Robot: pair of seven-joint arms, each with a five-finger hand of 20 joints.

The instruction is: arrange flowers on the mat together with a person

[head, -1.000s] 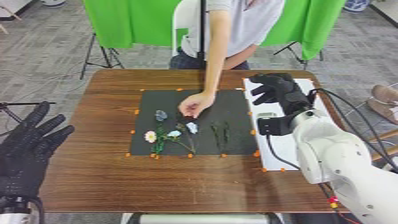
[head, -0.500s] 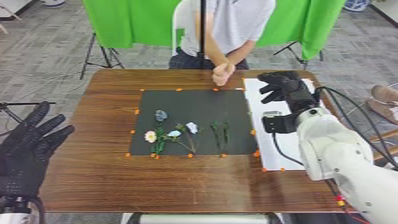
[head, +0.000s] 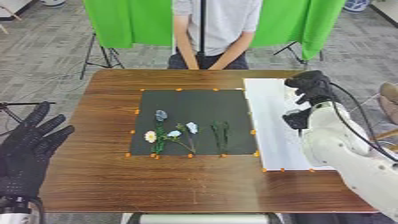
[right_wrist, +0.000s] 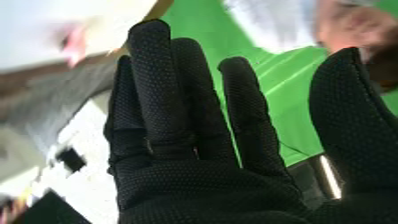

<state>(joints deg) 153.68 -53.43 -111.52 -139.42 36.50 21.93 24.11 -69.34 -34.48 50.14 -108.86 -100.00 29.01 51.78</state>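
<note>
From my seat at the controls, I can't read any text, label, brand, number or sign in either the head view or the right wrist view.

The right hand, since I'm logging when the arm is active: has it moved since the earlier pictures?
Yes; in the head view, the right hand has moved rightward, toward the right edge of the white sheet.
</note>
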